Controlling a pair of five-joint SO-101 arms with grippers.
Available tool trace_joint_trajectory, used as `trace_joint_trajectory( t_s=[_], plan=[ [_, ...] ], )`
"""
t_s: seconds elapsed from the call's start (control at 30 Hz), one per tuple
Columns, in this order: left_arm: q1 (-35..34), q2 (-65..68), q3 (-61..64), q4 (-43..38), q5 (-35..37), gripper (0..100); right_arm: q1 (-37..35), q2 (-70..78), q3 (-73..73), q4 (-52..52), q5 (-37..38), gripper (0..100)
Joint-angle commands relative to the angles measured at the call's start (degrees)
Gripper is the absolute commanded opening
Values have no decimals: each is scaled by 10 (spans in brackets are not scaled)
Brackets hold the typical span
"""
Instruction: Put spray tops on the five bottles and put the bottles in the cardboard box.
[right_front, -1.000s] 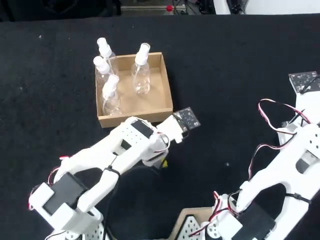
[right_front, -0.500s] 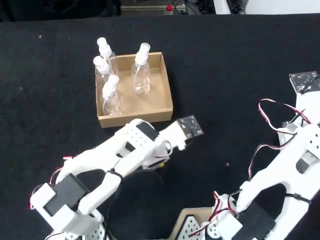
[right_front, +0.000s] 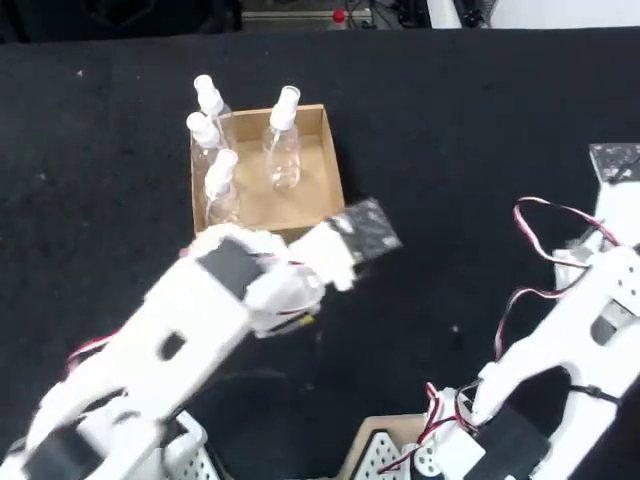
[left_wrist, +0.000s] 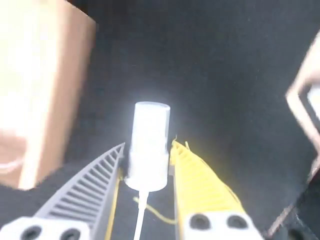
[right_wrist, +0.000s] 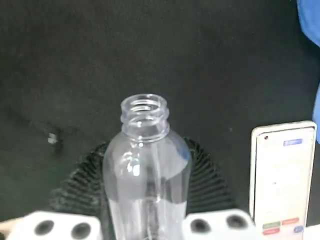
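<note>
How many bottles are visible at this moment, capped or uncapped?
5. Four capped bottles stand in the cardboard box: one at its far-left corner, two along its left side, one near the far middle. The fifth bottle, uncapped, is in the right gripper.

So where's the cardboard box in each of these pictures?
High view: the cardboard box sits upper left of centre, four capped bottles inside.
Left wrist view: its tan wall looms beside the left end effector, which grips a spray top.
Right wrist view: aimed elsewhere, at the uncapped bottle.
Shared landmark: the black table.
</note>
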Motion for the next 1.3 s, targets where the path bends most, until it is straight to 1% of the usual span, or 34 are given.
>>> trace_joint_trajectory(
  t_s=[0.0, 0.1, 0.23, 0.3, 0.4, 0.5, 0.6, 0.67, 0.83, 0.97, 1.03, 1.13, 1.27],
  plan=[
    [-68, -184, -52, -16, 4, 76, -63, -91, -4, -8, -61, 11],
    [-117, -266, -69, -63, 8, 76, -131, -174, 29, -11, -122, 11],
    [-160, -343, -72, -149, 77, 76, -265, -282, 99, -38, -222, 11],
    [-171, -364, -71, -193, 120, 76, -342, -326, 133, -67, -275, 11],
    [-174, -375, -76, -252, 174, 76, -447, -375, 180, -120, -324, 11],
    [-171, -378, -76, -323, 204, 76, -508, -401, 233, -188, -352, 11],
    [-168, -374, -70, -392, 210, 77, -534, -422, 299, -266, -375, 11],
    [-168, -373, -63, -440, 210, 77, -537, -442, 340, -309, -379, 11],
    [-161, -373, -27, -552, 211, 76, -539, -523, 428, -371, -383, 11],
    [-84, -373, 11, -617, 211, 76, -568, -585, 482, -397, -383, 11],
    [-58, -368, 22, -638, 211, 76, -598, -608, 499, -399, -383, 11],
    [-49, -339, 15, -656, 211, 76, -617, -630, 512, -401, -383, 11],
    [-43, -293, -33, -630, 211, 76, -617, -638, 523, -415, -383, 11]
  ],
)
